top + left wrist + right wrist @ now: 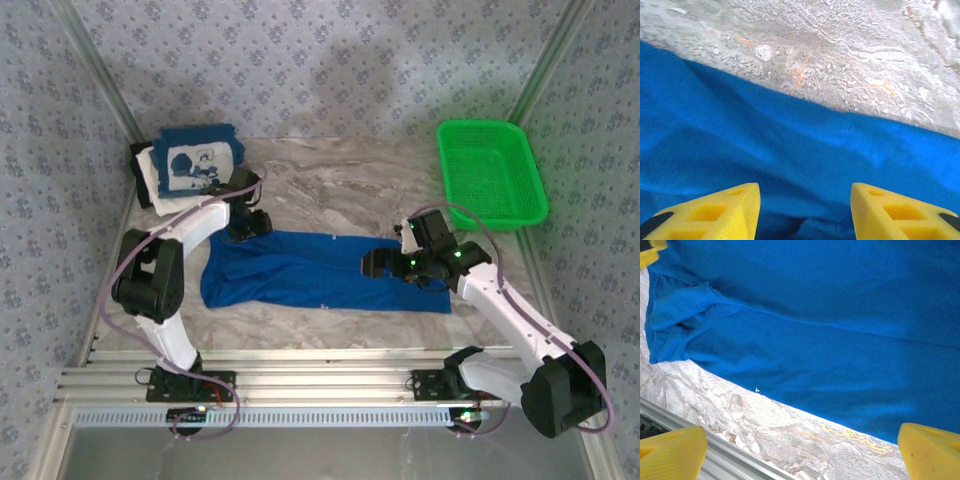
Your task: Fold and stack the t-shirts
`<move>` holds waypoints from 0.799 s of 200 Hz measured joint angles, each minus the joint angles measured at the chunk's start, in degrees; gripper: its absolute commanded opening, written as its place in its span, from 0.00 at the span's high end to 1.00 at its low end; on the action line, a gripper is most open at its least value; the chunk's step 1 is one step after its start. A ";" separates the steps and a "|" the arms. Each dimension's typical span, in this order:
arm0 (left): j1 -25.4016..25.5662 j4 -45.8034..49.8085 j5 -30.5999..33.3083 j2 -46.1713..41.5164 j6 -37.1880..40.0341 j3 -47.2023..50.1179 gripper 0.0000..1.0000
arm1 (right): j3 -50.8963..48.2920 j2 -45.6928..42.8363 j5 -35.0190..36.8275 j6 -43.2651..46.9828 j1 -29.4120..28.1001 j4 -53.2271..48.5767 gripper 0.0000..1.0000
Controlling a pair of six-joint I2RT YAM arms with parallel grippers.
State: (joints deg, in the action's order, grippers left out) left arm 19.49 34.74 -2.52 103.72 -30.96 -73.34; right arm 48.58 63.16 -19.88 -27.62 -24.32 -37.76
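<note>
A royal-blue t-shirt (320, 272) lies stretched in a long band across the middle of the marble table (340, 185), print hidden. My left gripper (247, 224) hovers over its back left corner. In the left wrist view it (805, 212) is open, yellow fingers (720, 212) apart just above the blue cloth (790, 145). My right gripper (378, 265) sits over the shirt's right part, open wide (800, 460), with the shirt's near edge (830, 365) ahead of it. A folded navy tee with a white cartoon panel (197, 162) tops white tees (150, 172) at the back left.
A green mesh basket (492, 172) stands at the back right. An aluminium rail (300, 385) runs along the table's near edge, seen too in the right wrist view (735, 460). Patterned walls enclose the table on three sides.
</note>
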 measured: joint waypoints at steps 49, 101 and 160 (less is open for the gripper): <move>0.52 -1.62 -4.57 2.12 0.44 4.85 0.50 | 0.00 -0.57 -0.42 0.04 0.02 -0.35 0.00; 4.24 -1.79 -8.33 -10.82 -0.87 15.19 0.48 | 0.00 -0.39 -0.87 0.26 0.44 -0.17 0.00; 9.88 -2.10 -9.90 -18.82 -4.96 23.89 0.46 | 0.24 3.34 -1.55 1.27 0.94 0.22 0.00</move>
State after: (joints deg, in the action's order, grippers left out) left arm 29.36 32.64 -12.43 84.90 -35.92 -49.45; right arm 48.82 66.50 -21.43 -26.35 -23.38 -37.54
